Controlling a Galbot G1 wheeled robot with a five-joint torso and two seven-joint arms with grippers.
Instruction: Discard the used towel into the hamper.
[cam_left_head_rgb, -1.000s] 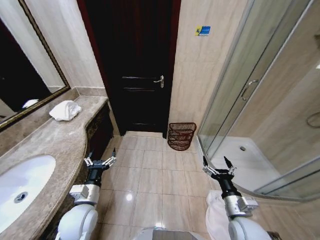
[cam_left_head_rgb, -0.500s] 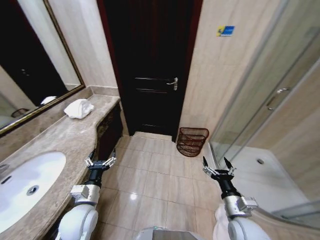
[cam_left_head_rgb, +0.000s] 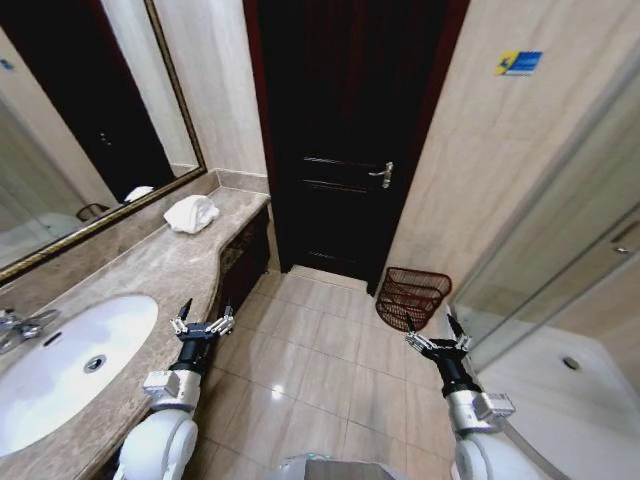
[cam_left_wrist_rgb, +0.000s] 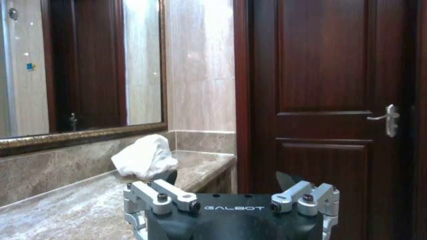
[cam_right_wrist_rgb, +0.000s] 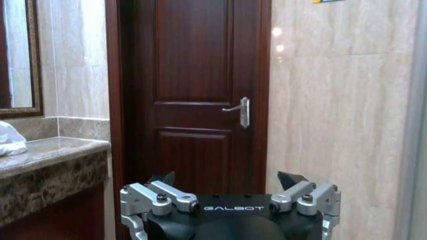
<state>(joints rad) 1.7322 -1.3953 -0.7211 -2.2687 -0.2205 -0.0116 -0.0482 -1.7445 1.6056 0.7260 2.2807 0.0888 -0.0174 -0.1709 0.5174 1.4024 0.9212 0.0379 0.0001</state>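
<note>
A crumpled white towel (cam_left_head_rgb: 190, 213) lies on the marble counter (cam_left_head_rgb: 150, 275) at its far end, beside the mirror; the left wrist view has the towel (cam_left_wrist_rgb: 145, 156) ahead of my left gripper (cam_left_wrist_rgb: 227, 177). The hamper (cam_left_head_rgb: 413, 297), a dark red-brown wire-mesh basket, stands on the floor against the wall to the right of the door. My left gripper (cam_left_head_rgb: 207, 308) hangs open beside the counter's front edge, holding nothing. My right gripper (cam_left_head_rgb: 430, 322) is open too, high over the tiles and short of the hamper. In the right wrist view the right gripper (cam_right_wrist_rgb: 227, 177) faces the door, with the towel (cam_right_wrist_rgb: 8, 139) at the picture's edge.
A dark wooden door (cam_left_head_rgb: 350, 150) with a metal handle (cam_left_head_rgb: 380, 174) is shut straight ahead. A white sink (cam_left_head_rgb: 70, 365) is set in the near counter below a large mirror (cam_left_head_rgb: 70, 150). A glass shower wall (cam_left_head_rgb: 560, 270) runs along the right. Beige floor tiles (cam_left_head_rgb: 320, 350) lie open between counter and shower.
The whole head picture has shifted right, so the camera has turned left. Both arms keep their pose, grippers open. The towel and hamper stay where they were.
</note>
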